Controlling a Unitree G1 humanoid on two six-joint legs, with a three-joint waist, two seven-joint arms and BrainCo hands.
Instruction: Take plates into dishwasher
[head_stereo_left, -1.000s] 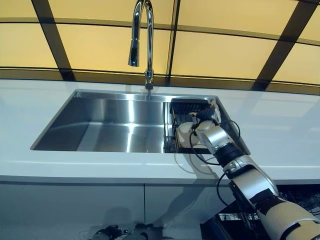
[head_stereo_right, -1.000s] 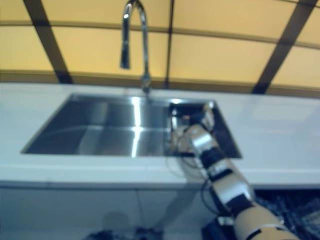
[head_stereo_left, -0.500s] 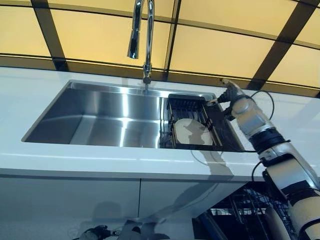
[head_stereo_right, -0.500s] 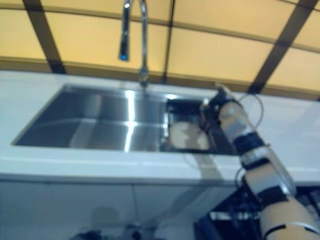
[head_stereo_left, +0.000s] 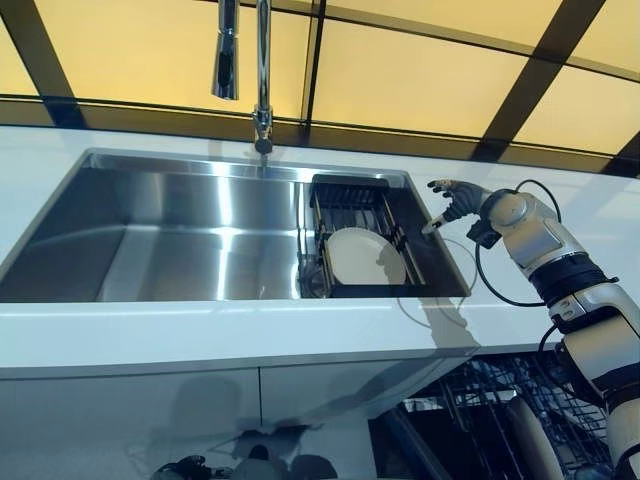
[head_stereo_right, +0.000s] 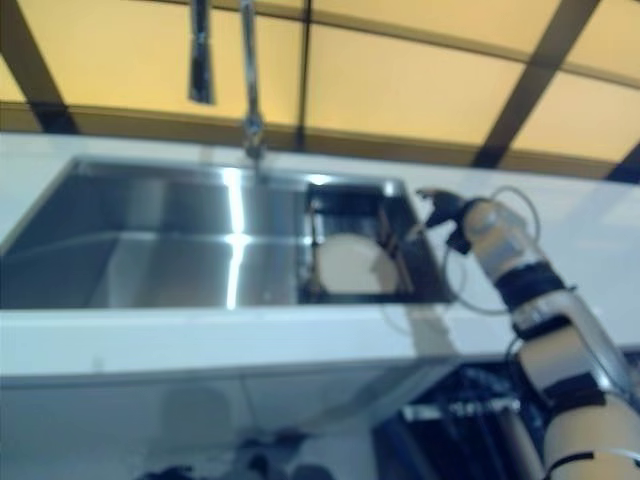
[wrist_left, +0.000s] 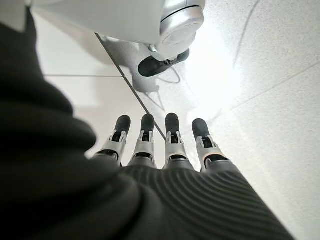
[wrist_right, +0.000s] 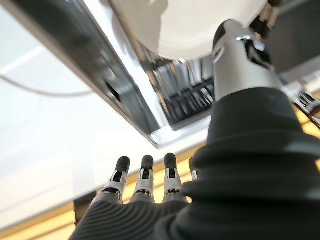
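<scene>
Reach step: our right hand (head_stereo_left: 455, 197) hovers empty, fingers straight, beside the sink (head_stereo_left: 150, 235); the left hand (wrist_left: 165, 150) hangs relaxed. The plate (head_stereo_left: 365, 256) lies in the sink's rack (head_stereo_left: 345, 200); next we judge a descent to grasp its rim.

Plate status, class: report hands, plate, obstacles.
Right hand open, empty, above sink's right rim. Left hand open, idle. Plate in rack inside sink. Nothing blocking.
</scene>
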